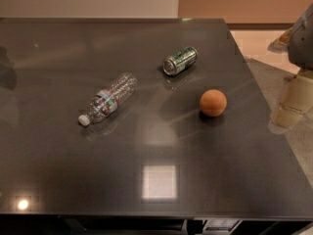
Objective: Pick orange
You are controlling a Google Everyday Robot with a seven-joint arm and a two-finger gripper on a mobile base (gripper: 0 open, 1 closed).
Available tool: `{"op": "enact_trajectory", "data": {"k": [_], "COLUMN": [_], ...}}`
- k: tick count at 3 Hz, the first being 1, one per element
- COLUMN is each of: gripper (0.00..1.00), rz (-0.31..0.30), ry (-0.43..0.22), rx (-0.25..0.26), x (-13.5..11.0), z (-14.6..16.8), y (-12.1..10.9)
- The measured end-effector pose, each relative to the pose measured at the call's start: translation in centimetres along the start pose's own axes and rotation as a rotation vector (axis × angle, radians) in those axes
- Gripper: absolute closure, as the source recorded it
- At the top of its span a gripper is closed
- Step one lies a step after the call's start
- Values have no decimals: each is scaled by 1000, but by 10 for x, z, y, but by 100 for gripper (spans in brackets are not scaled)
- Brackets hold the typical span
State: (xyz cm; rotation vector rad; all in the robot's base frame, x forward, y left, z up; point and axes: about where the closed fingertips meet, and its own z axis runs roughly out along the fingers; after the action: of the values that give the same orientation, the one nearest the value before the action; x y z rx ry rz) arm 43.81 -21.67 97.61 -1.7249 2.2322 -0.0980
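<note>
The orange is a small round matte ball. It rests on the dark table, right of centre. My gripper hangs at the right edge of the view, past the table's right edge. It is to the right of the orange, well apart from it and not touching it. The grey arm rises above the gripper at the upper right.
A green can lies on its side behind and left of the orange. A clear plastic bottle lies on its side left of centre, cap toward the front left. The table's right edge runs between the orange and the gripper.
</note>
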Motion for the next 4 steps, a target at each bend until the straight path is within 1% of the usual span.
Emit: {"op": "enact_trajectory", "data": {"k": [2,4], "gripper": [0,0], "rz": [0,46], "ry": [0,-98], "rx": [0,-82], "x": [0,-4], "z": [0,69], "y": [0,-29]}}
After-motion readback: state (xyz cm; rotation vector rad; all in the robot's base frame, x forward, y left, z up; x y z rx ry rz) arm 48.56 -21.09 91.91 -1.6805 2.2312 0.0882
